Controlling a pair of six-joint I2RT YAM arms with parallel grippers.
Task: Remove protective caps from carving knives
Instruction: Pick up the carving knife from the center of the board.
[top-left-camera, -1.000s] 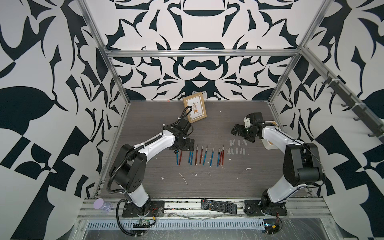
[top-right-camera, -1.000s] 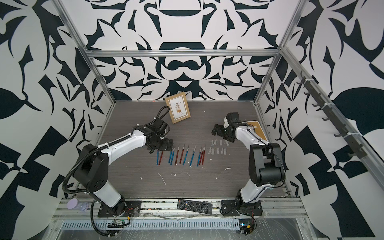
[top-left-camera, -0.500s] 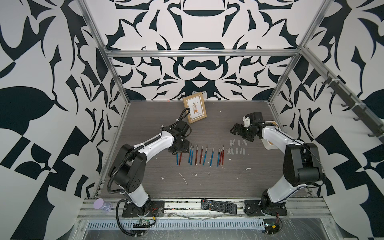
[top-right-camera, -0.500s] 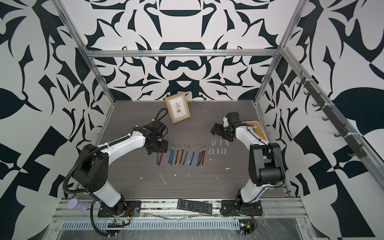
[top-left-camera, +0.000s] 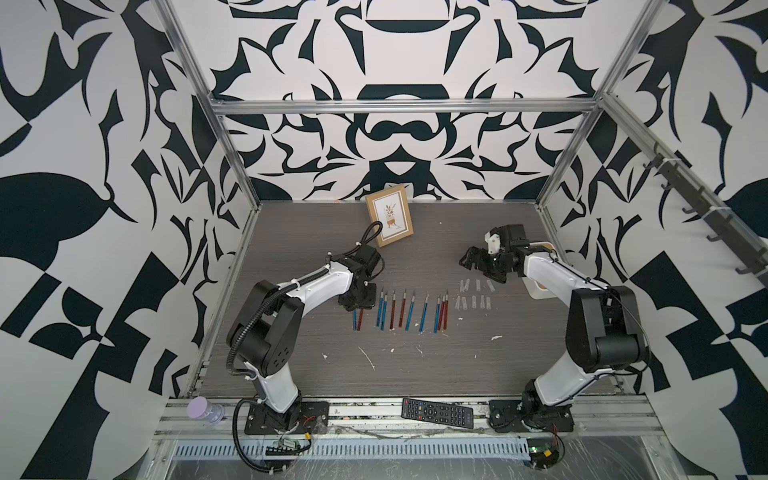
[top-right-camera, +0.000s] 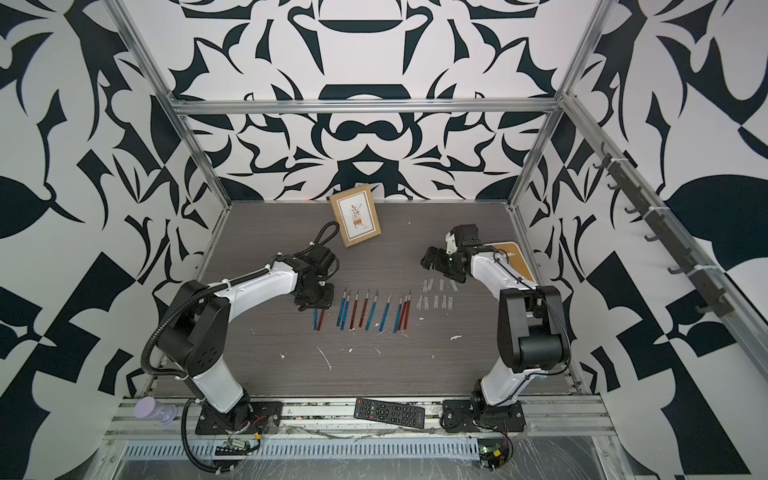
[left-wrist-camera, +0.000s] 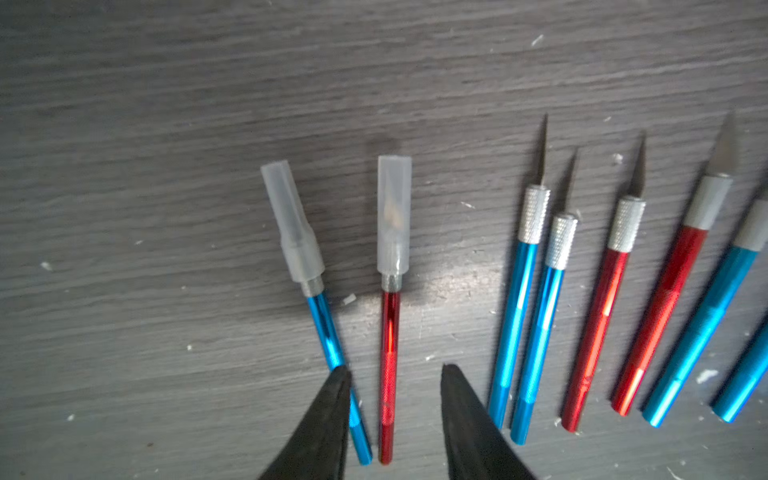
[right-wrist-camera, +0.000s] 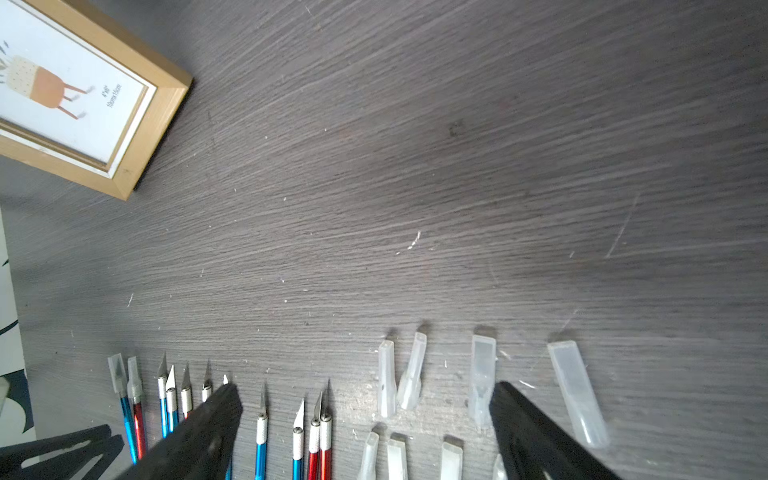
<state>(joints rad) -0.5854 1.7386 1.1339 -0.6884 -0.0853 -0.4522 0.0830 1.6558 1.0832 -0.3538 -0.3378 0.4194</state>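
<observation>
At the left end of the row of carving knives (top-left-camera: 399, 309) on the dark wood table (top-left-camera: 291, 232), a blue-handled knife (left-wrist-camera: 322, 320) and a red-handled knife (left-wrist-camera: 390, 332) wear whitish protective caps (left-wrist-camera: 394, 216) over their blades; the others in the row lie bare-bladed. The left gripper (left-wrist-camera: 395, 372) is down over those two. Its fingers are apart on either side of the red handle, with a gap on each side, and one finger crosses in front of the blue handle. Just right of the row, loose caps (right-wrist-camera: 483, 374) lie in two rough lines. The right gripper (right-wrist-camera: 365, 387) hovers above them, spread wide and holding nothing. A picture frame (top-left-camera: 390, 216) stands farther back, and a remote control (top-left-camera: 437, 413) lies in front of the table.
</observation>
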